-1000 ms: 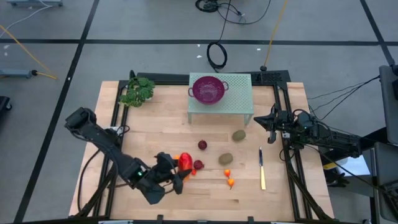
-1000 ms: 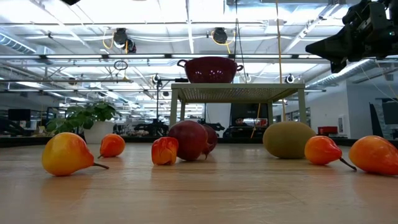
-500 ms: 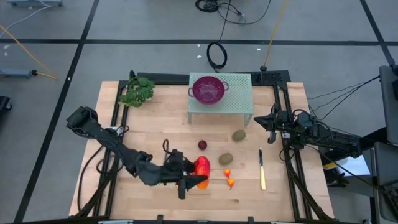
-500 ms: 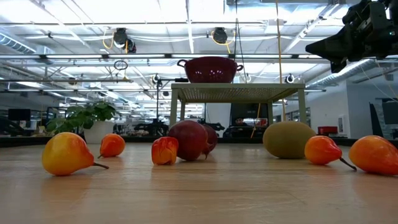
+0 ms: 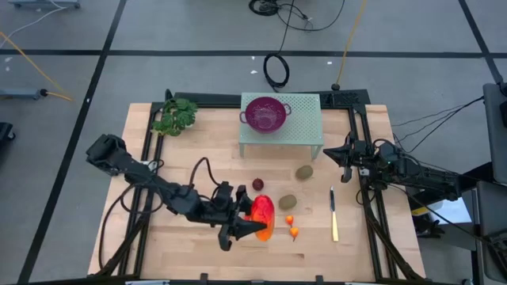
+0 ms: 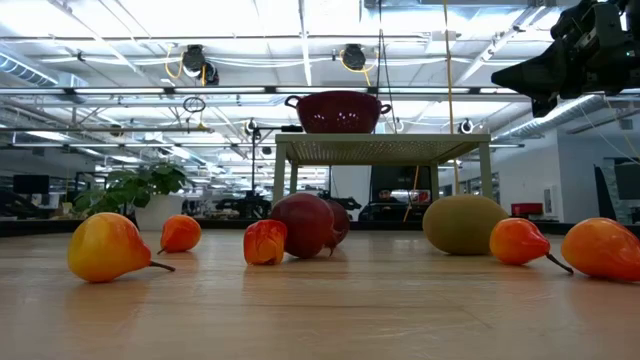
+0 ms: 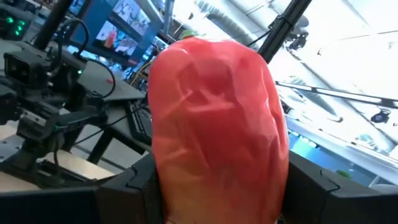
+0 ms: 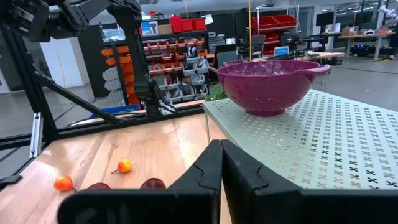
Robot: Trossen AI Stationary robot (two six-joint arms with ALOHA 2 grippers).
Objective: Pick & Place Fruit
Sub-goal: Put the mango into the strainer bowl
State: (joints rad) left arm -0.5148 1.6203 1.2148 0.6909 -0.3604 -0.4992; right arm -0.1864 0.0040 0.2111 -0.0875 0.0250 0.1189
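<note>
While the left tool (image 5: 252,224) pinches the longish orange-red fruit (image 5: 262,216) above the tabletop (image 5: 206,170), the carry step looks underway; next it likely needs lifting toward the purple colander (image 5: 265,112). The right tool (image 5: 333,153), pressed together, waits at the right edge.

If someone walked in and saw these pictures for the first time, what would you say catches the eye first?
First, the big orange-red fruit clamped in the left pincer, lifted above the front middle of the wooden table; it fills the left wrist view. Next, the purple colander on the pale perforated stand at the table's back edge. The right pincer waits shut at the right side.
</note>
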